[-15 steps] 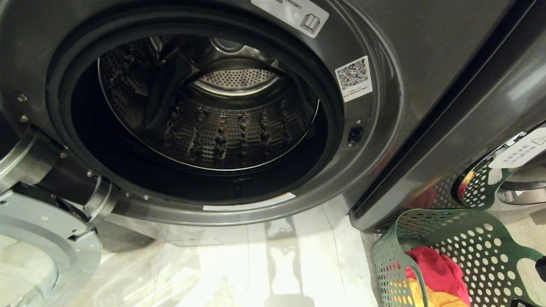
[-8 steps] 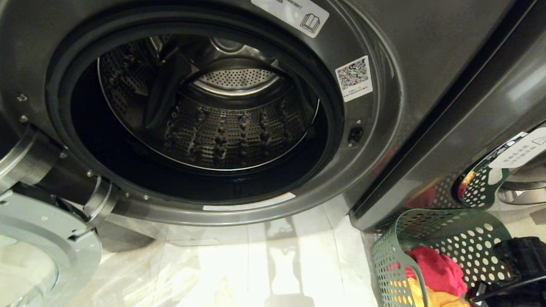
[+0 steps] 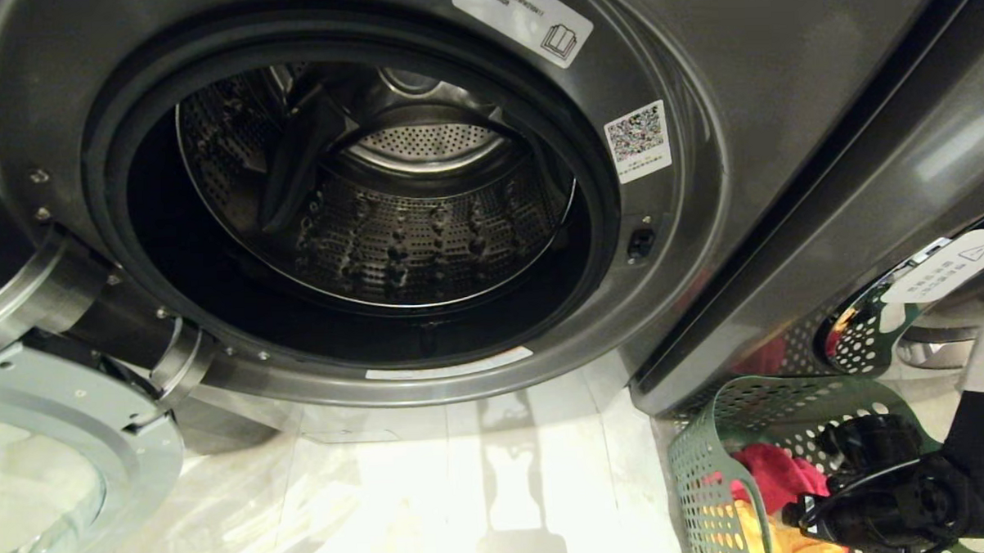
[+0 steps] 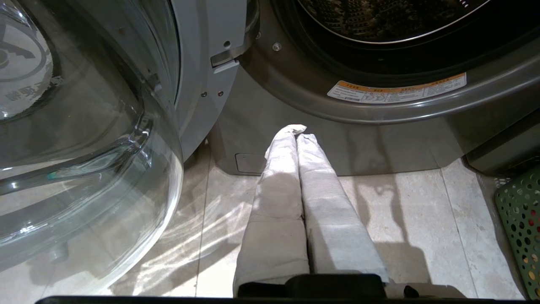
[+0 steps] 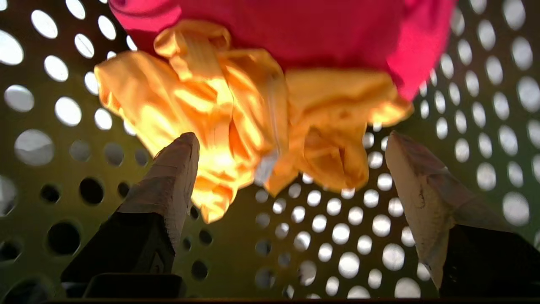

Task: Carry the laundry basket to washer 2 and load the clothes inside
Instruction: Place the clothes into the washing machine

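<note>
The dark grey washer [image 3: 686, 220] in front of me stands open, its steel drum [image 3: 408, 230] empty; its info sticker is in view. The green perforated laundry basket [image 3: 800, 413] sits on the floor at the lower right, holding a pink-red garment [image 3: 773, 475] and a yellow garment [image 3: 755, 537]. My right arm [image 3: 876, 500] reaches into the basket. In the right wrist view the right gripper [image 5: 291, 137] is open, its fingertips either side of the yellow garment [image 5: 219, 109], with the pink-red one [image 5: 295, 29] beyond. My left gripper [image 4: 295, 131] is shut and empty, low before the washer's base.
The washer's glass door [image 3: 73, 455] hangs open at the lower left, close beside the left arm [image 4: 84, 147]. A second dark grey washer [image 3: 865, 173] stands right of the first, directly behind the basket. Pale floor tiles [image 3: 467, 490] lie between door and basket.
My right arm has come in from the right edge and moved left and down into the basket, over the clothes. The washer, door and basket have stayed put.
</note>
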